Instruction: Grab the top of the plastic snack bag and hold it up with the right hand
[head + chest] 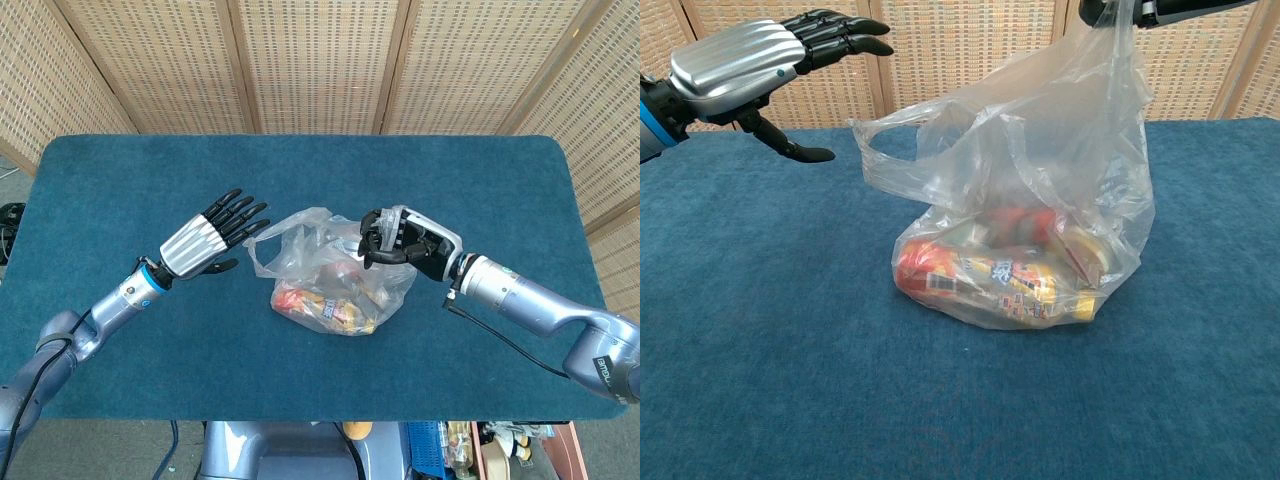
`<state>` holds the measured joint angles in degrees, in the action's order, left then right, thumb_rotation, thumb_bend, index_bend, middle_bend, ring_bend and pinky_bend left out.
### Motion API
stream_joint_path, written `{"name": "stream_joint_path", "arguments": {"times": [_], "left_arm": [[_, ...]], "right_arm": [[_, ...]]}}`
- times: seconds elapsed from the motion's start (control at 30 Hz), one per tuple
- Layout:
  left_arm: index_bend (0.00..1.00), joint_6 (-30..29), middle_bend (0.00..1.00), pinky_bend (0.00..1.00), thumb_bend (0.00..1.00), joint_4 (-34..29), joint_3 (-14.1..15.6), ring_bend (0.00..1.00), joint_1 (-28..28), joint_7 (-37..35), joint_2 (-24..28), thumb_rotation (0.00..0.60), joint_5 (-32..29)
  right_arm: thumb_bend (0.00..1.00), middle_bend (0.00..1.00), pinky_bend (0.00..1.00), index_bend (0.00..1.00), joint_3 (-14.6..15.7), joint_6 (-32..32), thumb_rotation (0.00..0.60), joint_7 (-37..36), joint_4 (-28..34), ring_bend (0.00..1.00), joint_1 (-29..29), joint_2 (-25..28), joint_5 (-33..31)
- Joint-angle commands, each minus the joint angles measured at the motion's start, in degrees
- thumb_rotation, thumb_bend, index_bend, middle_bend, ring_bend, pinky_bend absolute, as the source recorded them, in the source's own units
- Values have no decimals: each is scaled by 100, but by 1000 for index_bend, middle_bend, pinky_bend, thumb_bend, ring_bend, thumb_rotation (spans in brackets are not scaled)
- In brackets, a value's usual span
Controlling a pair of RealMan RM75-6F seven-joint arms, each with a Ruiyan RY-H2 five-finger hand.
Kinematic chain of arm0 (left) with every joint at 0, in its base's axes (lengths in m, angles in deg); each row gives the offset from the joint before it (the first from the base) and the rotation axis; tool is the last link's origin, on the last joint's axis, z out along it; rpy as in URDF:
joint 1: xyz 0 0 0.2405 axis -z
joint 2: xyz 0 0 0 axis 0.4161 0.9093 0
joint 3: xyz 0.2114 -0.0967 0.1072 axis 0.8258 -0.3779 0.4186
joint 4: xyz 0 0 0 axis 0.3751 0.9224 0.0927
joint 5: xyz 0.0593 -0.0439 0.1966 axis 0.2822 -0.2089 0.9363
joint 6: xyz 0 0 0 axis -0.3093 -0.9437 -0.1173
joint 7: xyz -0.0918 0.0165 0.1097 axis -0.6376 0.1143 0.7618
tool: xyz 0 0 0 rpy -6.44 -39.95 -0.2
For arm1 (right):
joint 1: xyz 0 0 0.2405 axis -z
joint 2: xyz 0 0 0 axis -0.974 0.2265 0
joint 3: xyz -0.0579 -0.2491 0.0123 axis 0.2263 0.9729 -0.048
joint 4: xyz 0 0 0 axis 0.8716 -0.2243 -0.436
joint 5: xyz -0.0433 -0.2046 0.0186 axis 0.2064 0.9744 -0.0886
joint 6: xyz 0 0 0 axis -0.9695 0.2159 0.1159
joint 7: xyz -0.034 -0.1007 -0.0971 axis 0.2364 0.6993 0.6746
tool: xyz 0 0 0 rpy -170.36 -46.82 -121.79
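A clear plastic snack bag (335, 280) (1030, 200) sits on the blue table, with red and yellow snack packs (990, 275) in its bottom. My right hand (400, 240) grips the bag's top and holds it pulled upward; in the chest view only the edge of this hand (1120, 8) shows at the top. The bag's bottom still rests on the table. My left hand (205, 240) (750, 65) is open with fingers stretched out, just left of the bag's loose handle loop (262, 250) (890, 150), not touching it.
The blue felt table (130, 180) spreads wide around the bag. Wicker screen panels (320, 60) stand behind the far edge. My right arm's cable (500, 345) hangs over the table to the right.
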<state>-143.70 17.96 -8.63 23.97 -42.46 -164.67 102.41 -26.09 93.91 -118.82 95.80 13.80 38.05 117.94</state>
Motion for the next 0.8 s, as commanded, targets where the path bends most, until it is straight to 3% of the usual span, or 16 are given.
{"name": "stream_joint_path", "arguments": {"times": [0.03,0.53,0.7,0.8], "left_arm": [[93,-21,0,0,242,155,80,0,106,183,-102,600,24],[151,68,0,0,273,895,412,0,329,608,-454,600,-13],[312,10,0,0,286,999,380,0,384,584,-654,600,-142],[471,-27,0,0,310,1078,308,0,439,610,-844,600,-255]], "right_arm": [[0,671,493,503,5,9,600,19,11,474,-8,3,-31],[0,670,492,503,5,40,600,72,75,469,-24,78,-154],[0,670,492,502,12,58,600,81,96,469,-17,99,-152],[0,670,492,501,25,81,600,71,100,469,-5,102,-135]]}}
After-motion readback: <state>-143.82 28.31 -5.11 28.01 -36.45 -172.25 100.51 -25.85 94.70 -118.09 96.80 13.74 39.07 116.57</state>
